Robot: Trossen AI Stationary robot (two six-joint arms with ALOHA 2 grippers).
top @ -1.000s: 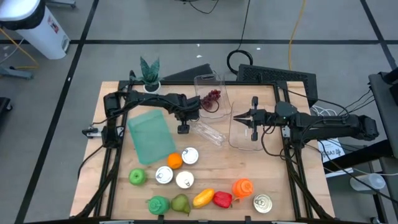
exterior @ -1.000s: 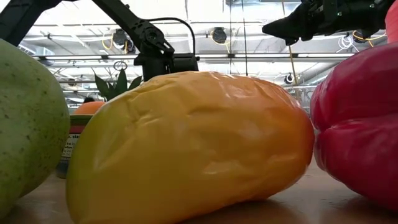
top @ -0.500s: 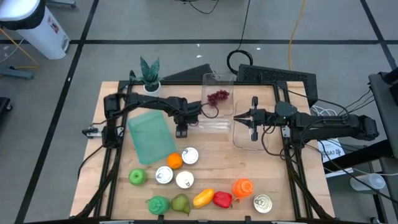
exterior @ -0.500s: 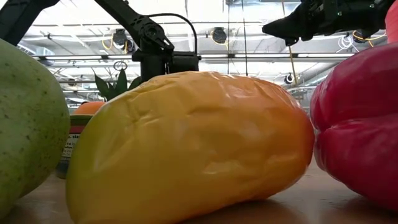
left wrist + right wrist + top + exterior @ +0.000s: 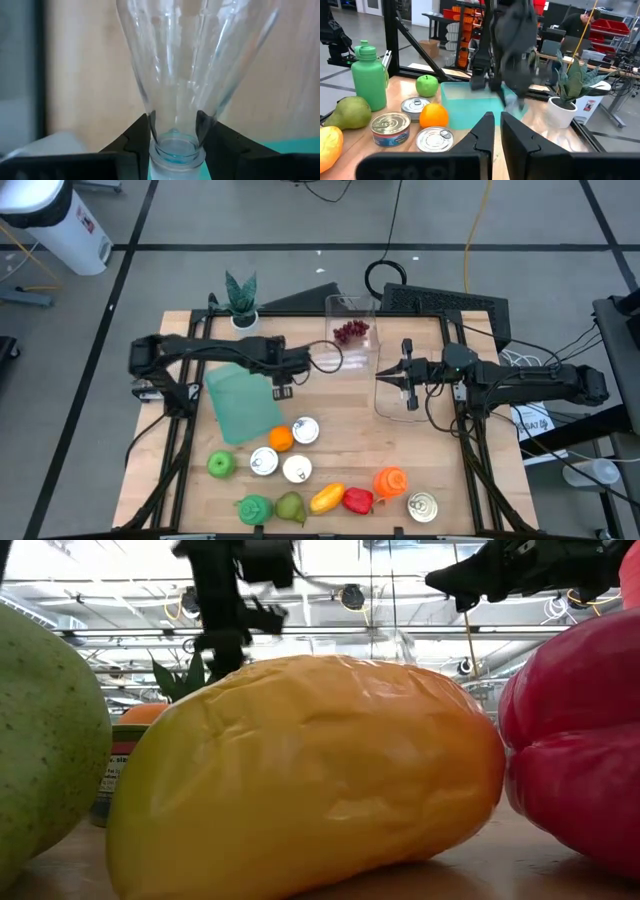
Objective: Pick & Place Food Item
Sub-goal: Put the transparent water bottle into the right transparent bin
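Grapes are sitting inside a clear container at the far middle of the tabletop, so the food item looks already placed; the container is lying flat, and a second clear piece, probably its lid or other half, is resting just right of it under the right arm.

Left hand is hovering over the far edge of the teal board, apart from the container. The left wrist view is showing its fingers closing around the neck of a clear plastic piece, so it is gripping that; which piece this is in the high view I cannot tell.

Right hand is hanging over the second clear piece, fingers nearly together with only a thin gap and nothing seen between them, so effectively closed and empty.

Other food is waiting along the near side: orange, green apple, pear, yellow pepper, red pepper, plus three cans, a green bottle, an orange bottle and another can. A potted plant is standing at the far left.

Judgement: the placing part seems done or close to done; what is left is likely releasing the clear piece, closing the container, or retracting.
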